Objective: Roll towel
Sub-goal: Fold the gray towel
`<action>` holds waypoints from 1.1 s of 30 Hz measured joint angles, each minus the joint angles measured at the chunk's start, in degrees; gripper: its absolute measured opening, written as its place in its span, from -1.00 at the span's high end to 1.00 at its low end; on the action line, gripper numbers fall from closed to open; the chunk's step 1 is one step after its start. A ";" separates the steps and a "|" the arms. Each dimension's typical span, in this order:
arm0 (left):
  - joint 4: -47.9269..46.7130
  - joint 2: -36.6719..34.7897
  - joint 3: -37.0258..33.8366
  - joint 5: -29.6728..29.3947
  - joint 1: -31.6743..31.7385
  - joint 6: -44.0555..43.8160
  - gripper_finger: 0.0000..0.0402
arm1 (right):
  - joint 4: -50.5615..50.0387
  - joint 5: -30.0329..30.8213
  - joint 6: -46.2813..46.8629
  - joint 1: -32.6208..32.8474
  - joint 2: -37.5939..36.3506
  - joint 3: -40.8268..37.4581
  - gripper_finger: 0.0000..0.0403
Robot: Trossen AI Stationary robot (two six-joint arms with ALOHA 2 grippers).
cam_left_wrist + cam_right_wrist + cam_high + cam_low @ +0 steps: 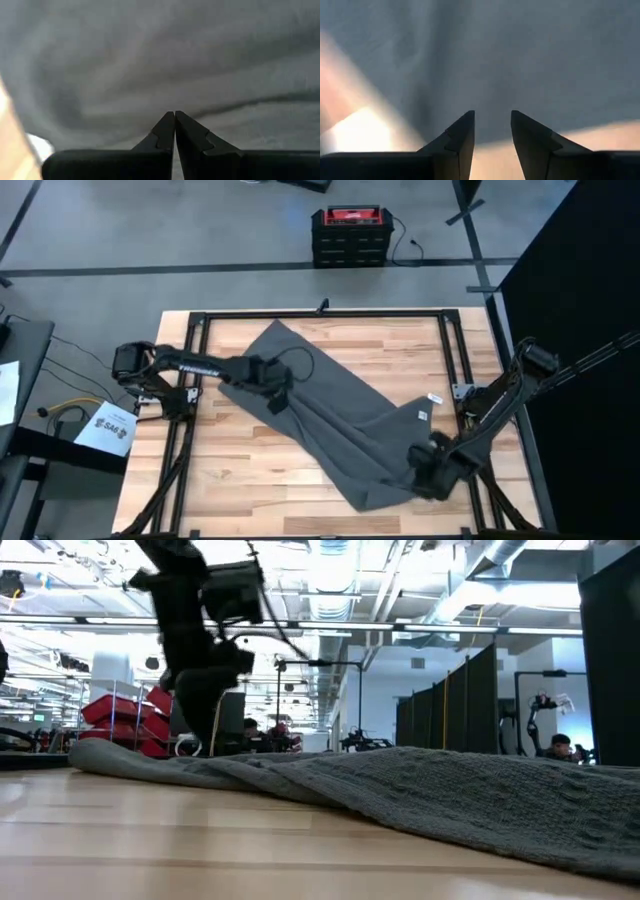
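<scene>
One grey towel (345, 420) lies spread diagonally across the table (250, 490) (one white tag near its right edge). The left gripper (174, 116) is clenched over its left part; the right gripper (492, 116) hangs parted above its lower right corner.

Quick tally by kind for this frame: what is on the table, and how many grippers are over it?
Towel: 1, the dark grey towel, lying flat
Grippers: 2, the left gripper and the right gripper
Total: 3

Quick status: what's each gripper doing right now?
Left gripper: shut, over the towel; grip on cloth not visible.
Right gripper: open, at the towel's edge.
</scene>
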 joint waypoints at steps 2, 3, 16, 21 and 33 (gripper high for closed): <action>4.83 0.09 -3.45 0.72 -1.66 -1.70 1.00 | -3.46 5.07 -4.63 -3.14 -0.02 -0.05 0.42; 7.37 0.05 -5.01 0.82 -2.38 -2.62 1.00 | -3.76 6.72 -7.82 -5.13 -0.07 -0.03 0.42; 6.59 -1.97 -14.29 -1.48 -14.32 -21.81 1.00 | 15.22 6.32 -33.56 -24.41 0.04 -7.89 0.82; 2.27 -5.43 -14.61 2.15 -21.88 -32.78 1.00 | 10.73 3.95 -23.90 -24.30 -0.03 -10.69 0.97; 13.83 -14.92 -14.75 -0.79 -29.86 -30.16 1.00 | 1.97 8.35 -26.94 -25.19 -3.91 -8.14 1.00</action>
